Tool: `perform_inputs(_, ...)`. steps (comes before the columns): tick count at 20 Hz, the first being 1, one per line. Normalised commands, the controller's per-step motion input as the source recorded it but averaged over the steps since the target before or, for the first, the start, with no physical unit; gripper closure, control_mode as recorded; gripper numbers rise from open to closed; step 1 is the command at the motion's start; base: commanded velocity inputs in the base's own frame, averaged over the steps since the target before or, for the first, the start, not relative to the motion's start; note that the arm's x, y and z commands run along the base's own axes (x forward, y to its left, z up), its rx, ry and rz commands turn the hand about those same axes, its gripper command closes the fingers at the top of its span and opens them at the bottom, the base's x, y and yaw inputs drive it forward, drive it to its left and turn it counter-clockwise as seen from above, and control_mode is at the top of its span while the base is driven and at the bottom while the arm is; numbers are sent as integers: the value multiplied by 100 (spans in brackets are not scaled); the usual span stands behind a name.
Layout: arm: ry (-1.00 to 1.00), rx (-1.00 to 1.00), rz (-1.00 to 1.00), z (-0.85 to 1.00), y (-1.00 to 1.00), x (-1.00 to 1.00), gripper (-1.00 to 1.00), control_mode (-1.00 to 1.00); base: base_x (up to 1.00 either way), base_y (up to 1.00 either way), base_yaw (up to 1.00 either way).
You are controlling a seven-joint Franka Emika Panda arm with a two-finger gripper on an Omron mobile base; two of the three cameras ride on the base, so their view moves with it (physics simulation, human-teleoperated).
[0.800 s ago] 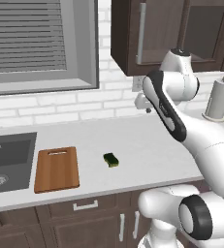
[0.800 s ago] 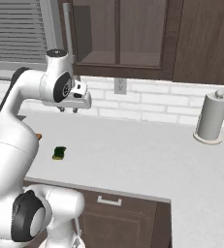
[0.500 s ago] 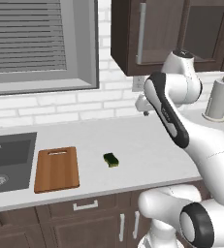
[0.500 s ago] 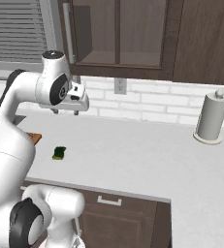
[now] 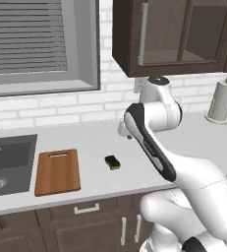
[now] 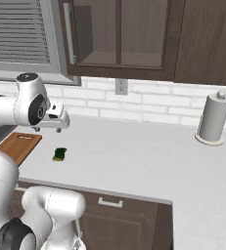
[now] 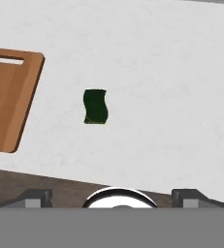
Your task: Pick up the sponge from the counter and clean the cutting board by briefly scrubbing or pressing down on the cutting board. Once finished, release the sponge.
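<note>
The base has not shifted, so both base views still frame the sponge (image 5: 112,162) in the same spot on the counter (image 5: 100,142), at 3 o'clock of the cutting board (image 5: 58,171). The tool (image 6: 47,129) hovers high above, empty, apparently open; descent remains.

cutting board (image 5: 57,172): I read it as reddish-brown wood, smooth, matt.
sponge (image 7: 95,106): I see a dark green top, dull and matt.
counter (image 6: 148,161): light grey-white, smooth, faintly mottled like stone.
sink basin (image 5: 7,162): dark grey, matt.
cabinets (image 5: 179,34): dark brown wood look, with a metal-looking bar handle.
wall (image 6: 148,105): white brick, matt.
paper towel roll (image 6: 213,119): plain grey-white, smooth.
</note>
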Motion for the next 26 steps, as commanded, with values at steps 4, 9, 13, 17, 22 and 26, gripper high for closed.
perform_inputs(4,4,0,1,-61,54,3,-100,-100,0,0,0)
perform_inputs(9,7,-5,0,-47,48,28,-100,-100,0,0,0)
perform_inputs(13,6,-1,0,-41,12,25,-100,-100,0,0,0)
perform_inputs(17,10,0,0,-41,0,19,-100,-100,0,0,0)
perform_inputs(22,8,0,1,-34,0,16,-100,-100,0,0,0)
perform_inputs(26,8,0,1,-21,0,15,-100,-100,0,0,0)
